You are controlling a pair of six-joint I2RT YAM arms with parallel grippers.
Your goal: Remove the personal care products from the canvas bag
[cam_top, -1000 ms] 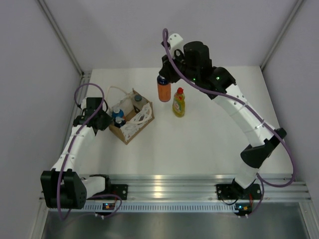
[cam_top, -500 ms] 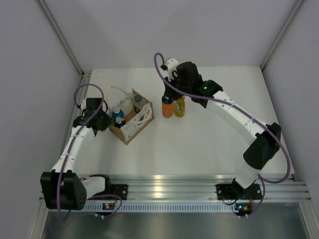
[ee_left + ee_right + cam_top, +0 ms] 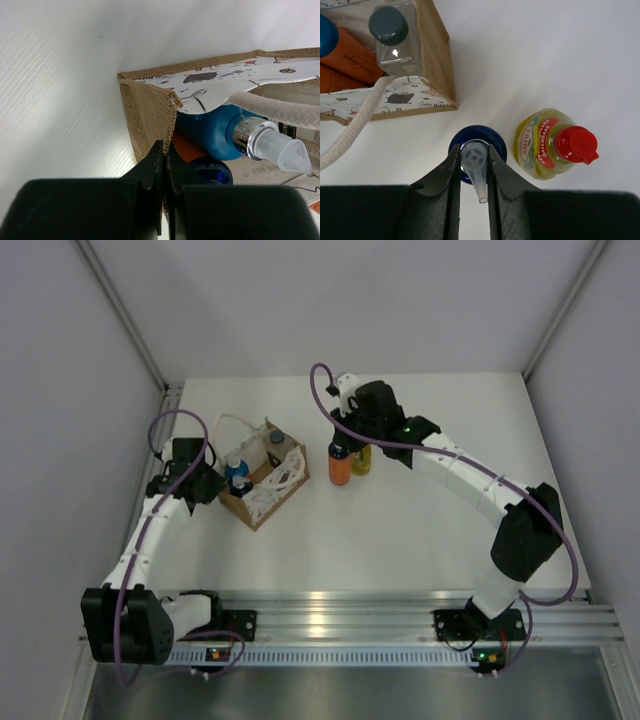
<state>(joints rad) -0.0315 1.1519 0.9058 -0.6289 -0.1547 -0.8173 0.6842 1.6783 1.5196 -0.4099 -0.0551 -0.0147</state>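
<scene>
Right tool (image 3: 473, 167), gripping the orange-and-blue bottle (image 3: 500, 145) by its cap, should release only with base flat on bench (image 3: 545, 60), clear of the yellow bottle (image 3: 545, 150) at the tool's right; left tool (image 3: 164, 150) pinches the canvas bag (image 3: 147, 107).

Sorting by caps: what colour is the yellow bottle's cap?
The cap is red, clearest in the right wrist view.

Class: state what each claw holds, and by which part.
Right claw: orange-and-blue bottle, by its pale cap. Left claw: canvas bag, by a corner edge.
</scene>
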